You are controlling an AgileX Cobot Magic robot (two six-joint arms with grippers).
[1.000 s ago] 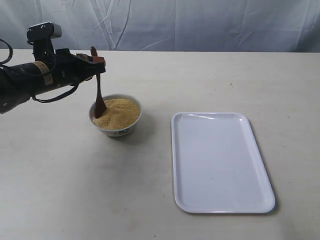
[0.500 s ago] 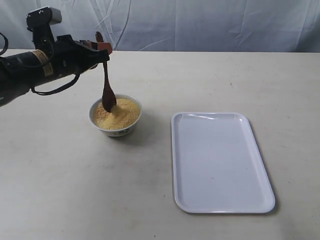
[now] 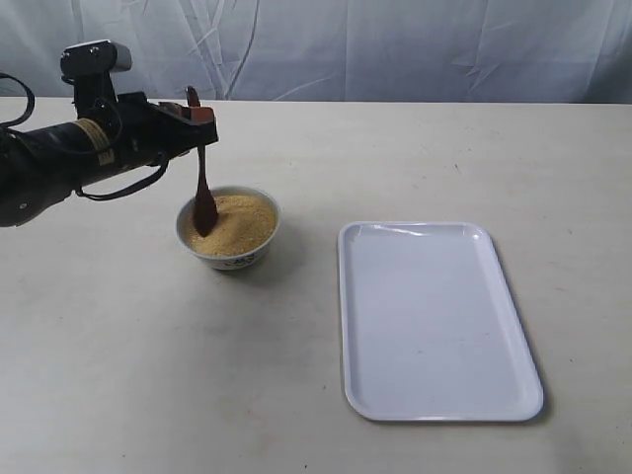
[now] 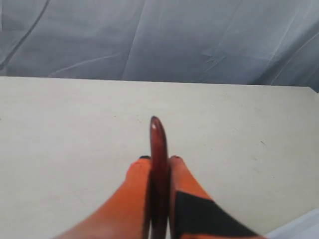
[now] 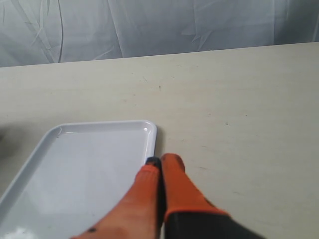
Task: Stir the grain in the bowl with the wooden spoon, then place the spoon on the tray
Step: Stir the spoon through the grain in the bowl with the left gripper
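Your left gripper [image 3: 200, 118] clamps shut on the wooden spoon [image 3: 201, 188] near the top of its handle, holding it almost upright with its tip sunk in the grain [image 3: 242, 222] at the left side of the bowl [image 3: 230, 259]. The tray [image 3: 434, 326] lies to the right of the bowl. Your right gripper [image 5: 160, 160], near one tray corner, has its fingers pressed together and grips nothing.

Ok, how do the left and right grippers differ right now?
The left gripper is shut on the wooden spoon, its tip in the grain; the right gripper is shut on nothing. The left is above the bowl; the right is by a corner of the tray. Both have orange fingers.
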